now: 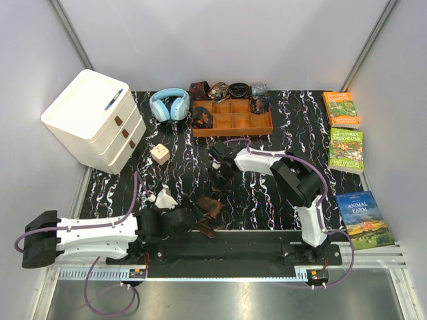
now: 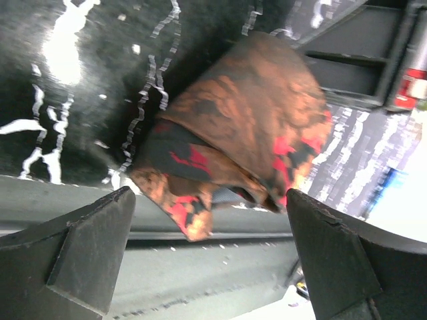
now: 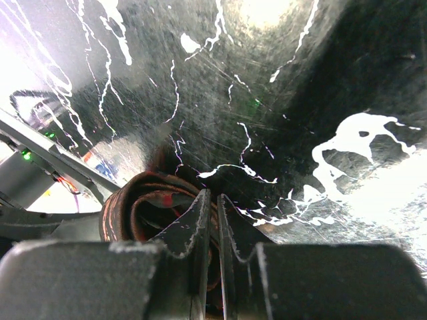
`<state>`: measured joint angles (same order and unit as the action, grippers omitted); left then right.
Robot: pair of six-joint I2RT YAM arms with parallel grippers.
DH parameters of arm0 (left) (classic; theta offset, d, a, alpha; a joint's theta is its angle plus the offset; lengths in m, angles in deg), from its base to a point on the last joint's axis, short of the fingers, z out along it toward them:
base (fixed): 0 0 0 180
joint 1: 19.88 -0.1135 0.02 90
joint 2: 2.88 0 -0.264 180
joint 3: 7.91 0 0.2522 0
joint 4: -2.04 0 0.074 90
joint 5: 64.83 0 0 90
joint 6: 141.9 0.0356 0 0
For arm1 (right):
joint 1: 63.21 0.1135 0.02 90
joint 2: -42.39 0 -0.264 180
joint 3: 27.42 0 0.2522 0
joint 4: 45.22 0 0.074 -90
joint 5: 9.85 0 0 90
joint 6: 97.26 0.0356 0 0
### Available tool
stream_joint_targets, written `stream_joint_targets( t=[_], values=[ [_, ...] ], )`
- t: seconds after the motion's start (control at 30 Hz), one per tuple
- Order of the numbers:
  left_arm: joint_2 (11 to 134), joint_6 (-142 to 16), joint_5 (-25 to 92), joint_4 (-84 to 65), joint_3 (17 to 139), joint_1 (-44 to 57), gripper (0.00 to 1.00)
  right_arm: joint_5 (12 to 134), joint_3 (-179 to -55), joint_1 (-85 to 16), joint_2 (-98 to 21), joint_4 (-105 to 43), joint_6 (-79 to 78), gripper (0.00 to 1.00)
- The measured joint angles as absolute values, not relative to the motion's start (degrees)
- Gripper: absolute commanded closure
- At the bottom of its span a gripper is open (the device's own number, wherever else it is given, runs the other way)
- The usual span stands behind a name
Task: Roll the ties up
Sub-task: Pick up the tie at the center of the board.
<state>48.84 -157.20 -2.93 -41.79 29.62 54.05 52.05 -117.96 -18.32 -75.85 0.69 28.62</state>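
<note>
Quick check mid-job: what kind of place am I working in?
Probably a lab test cell staged like a home desk: bare grey walls around a marbled black mat, with a white drawer unit, headphones and children's books.

Top view: bright, even overhead light, everything sharp. Only soft shadows lie under the arms on the mat, and the steel strip at the bottom gleams. Left wrist: soft all over, the tie smeared, the left fingers dark blurred wedges, a white glare blob top left, blown-out white lower right. Right wrist: crisper, glare at top centre, far left and lower right of the mat, deep shadow upper right, right fingers dim.
</note>
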Motion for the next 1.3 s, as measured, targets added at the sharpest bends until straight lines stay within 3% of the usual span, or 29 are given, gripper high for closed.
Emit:
stream_joint_targets(
  t=[1.3],
  values=[
    [54.1,-157.1,-2.6,-38.5,29.6,53.1,0.01,50.5,-110.4,-15.7,-71.8,-4.7,31.8,0.85]
  ],
)
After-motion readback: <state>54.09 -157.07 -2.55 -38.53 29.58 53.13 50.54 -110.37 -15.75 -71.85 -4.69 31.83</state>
